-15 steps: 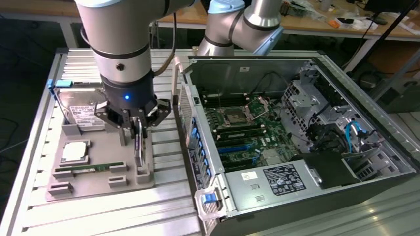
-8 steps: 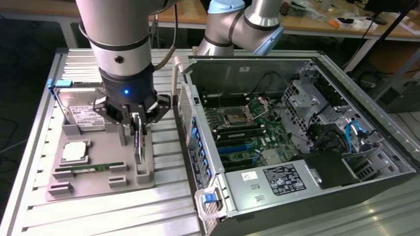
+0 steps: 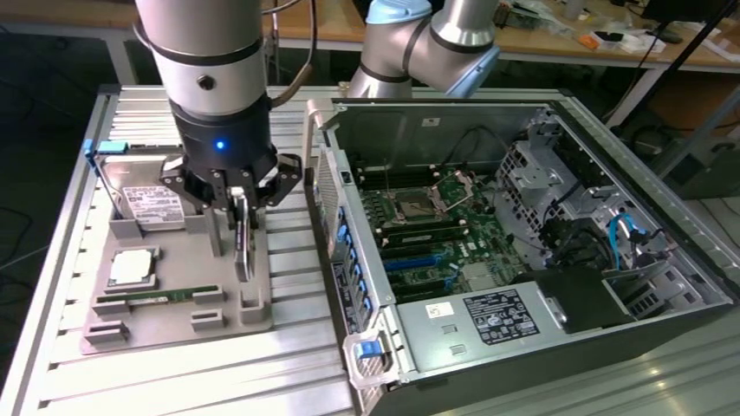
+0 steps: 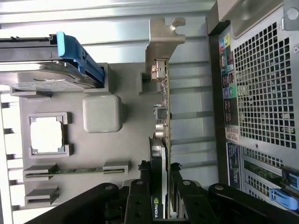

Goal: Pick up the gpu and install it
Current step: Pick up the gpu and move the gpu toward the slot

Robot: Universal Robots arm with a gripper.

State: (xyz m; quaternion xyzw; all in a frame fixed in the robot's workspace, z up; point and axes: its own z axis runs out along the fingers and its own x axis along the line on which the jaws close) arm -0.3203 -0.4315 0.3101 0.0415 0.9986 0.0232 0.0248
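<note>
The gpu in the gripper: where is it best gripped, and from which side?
Probably across the two flat faces of the gpu, mid-length by the fan, from straight above: it is held on edge between the gripper's fingers, lifted out of the holder, silver bracket at one end.

The gpu [image 3: 244, 256] upright in gripper above fixture tray [image 3: 173, 325], exterior view's left of computer case [image 3: 405, 130].

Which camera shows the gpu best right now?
The wrist view: the gpu runs edge-on with its silver bracket plain. The exterior view shows it held above the grey holder, partly behind the gripper.
</note>
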